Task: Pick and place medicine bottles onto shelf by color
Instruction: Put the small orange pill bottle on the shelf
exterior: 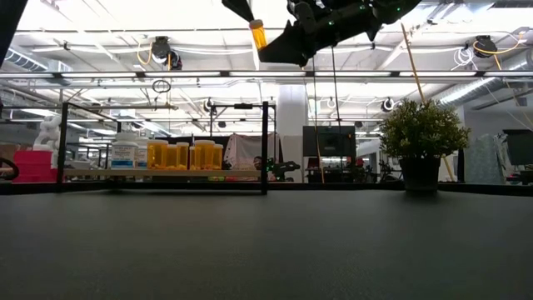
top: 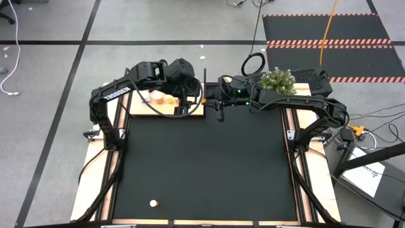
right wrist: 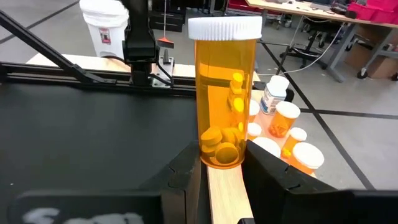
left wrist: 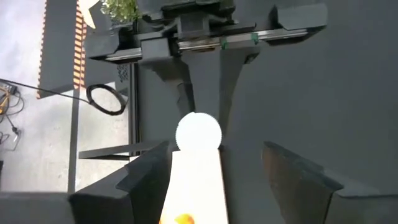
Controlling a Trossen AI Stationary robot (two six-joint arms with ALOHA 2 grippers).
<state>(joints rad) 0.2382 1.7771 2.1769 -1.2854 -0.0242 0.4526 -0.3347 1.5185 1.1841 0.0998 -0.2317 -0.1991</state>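
An orange medicine bottle with a white cap hangs high above the right edge of the light-wood shelf, and my right gripper is shut on it. In the low view the bottle shows near the top. My left gripper hovers open above the bottle's white cap, its fingers to either side and apart from it. Several orange bottles and a white one stand on the shelf. One small white bottle lies on the black mat near the front edge. My right gripper pinches the orange bottle's bottom end between its two fingers. The fingers come nearly level from the table's right side. The bottle stands upright in the hold, cap up, lifted clear above the shelf.
A potted plant stands at the mat's far right corner. Thin black posts rise at the shelf's edges. The black mat spreads toward the near edge, with wooden strips along both sides.
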